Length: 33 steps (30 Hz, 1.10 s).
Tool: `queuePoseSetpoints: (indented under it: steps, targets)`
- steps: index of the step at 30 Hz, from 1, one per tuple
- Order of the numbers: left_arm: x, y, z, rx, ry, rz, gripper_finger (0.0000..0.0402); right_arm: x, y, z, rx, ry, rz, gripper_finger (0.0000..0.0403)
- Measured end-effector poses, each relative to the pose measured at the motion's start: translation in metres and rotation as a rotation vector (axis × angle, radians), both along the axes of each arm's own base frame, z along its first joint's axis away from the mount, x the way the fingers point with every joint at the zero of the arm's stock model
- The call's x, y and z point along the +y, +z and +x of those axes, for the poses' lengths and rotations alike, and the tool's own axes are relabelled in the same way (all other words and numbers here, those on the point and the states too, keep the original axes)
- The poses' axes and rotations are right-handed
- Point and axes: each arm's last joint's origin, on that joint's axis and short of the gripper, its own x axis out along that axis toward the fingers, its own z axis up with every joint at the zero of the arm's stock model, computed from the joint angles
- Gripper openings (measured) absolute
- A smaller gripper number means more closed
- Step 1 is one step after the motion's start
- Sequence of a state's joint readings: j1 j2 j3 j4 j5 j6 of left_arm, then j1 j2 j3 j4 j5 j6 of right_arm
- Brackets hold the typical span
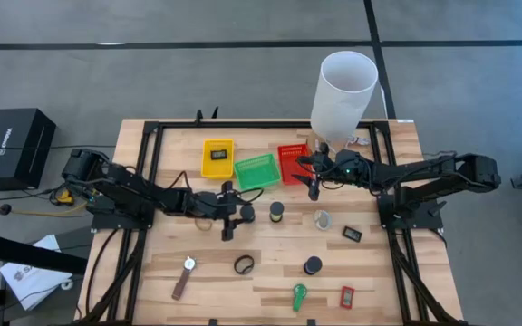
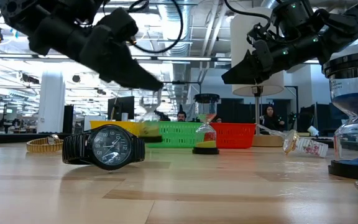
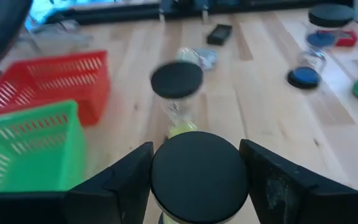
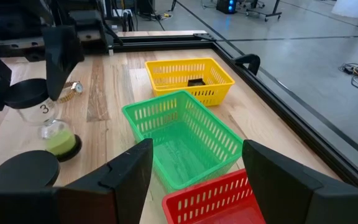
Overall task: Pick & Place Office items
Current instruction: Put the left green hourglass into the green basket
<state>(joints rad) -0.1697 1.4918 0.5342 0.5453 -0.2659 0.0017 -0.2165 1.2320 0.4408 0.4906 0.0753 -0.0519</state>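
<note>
My left gripper (image 1: 239, 212) (image 3: 197, 186) stands at mid-table, shut on a small hourglass (image 1: 249, 211) with a black cap and green sand; the right wrist view shows this hourglass (image 4: 42, 118) too. A second hourglass (image 1: 276, 212) (image 3: 177, 81) stands just beyond it. My right gripper (image 1: 314, 185) (image 4: 197, 180) hangs open and empty over the red tray (image 4: 216, 199). Loose on the table lie a black rectangle (image 1: 352, 234), a blue-sand hourglass (image 1: 313, 265), a ring-shaped watch (image 1: 244, 264), a green clip (image 1: 299, 294), a red rectangle (image 1: 347, 296) and a brown strip (image 1: 180, 288). My left gripper has the hourglass by its black top cap (image 3: 197, 171), pinched between the two fingers, one on each side of the round cap. The fingers come nearly level from the table's left. The hourglass hangs slightly tilted, green lower bulb (image 4: 59, 142) at the table; whether it rests there I cannot tell.
A yellow tray (image 1: 217, 157) with a dark item in it sits beside the green tray (image 1: 256, 170) and red tray (image 1: 293, 163) at the far side. A tall white cylinder (image 1: 343, 86) stands at the far edge. A toppled hourglass (image 1: 323, 219) lies right of centre.
</note>
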Motion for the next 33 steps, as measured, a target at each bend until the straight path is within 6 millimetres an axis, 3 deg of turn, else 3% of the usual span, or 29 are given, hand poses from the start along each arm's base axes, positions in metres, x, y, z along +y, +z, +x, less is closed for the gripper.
queuePoseSetpoints:
  steps: [8,14,18,24,28,33]
  targets:
    - [0.023,0.019,0.015,-0.064,0.081,0.011,0.0231,0.000,0.000,0.000,-0.001,0.000,0.000,0.0240]
    - [0.049,0.021,0.017,-0.073,0.172,0.014,0.0211,0.000,0.000,0.000,0.002,0.000,0.000,0.0240]
    - [0.062,0.021,0.016,-0.073,0.221,0.016,0.0223,0.000,0.000,0.000,0.004,0.000,0.001,0.0240]
    - [0.070,0.025,0.016,-0.101,0.219,0.013,0.0225,0.000,0.000,0.000,0.004,0.000,0.001,0.0240]
    - [0.070,0.040,0.011,-0.141,0.218,0.075,0.0211,0.000,0.000,0.000,0.005,0.000,0.001,0.0240]
    - [0.083,0.060,0.000,-0.199,0.298,0.122,0.0229,0.000,0.000,0.000,0.005,-0.001,0.000,0.0240]
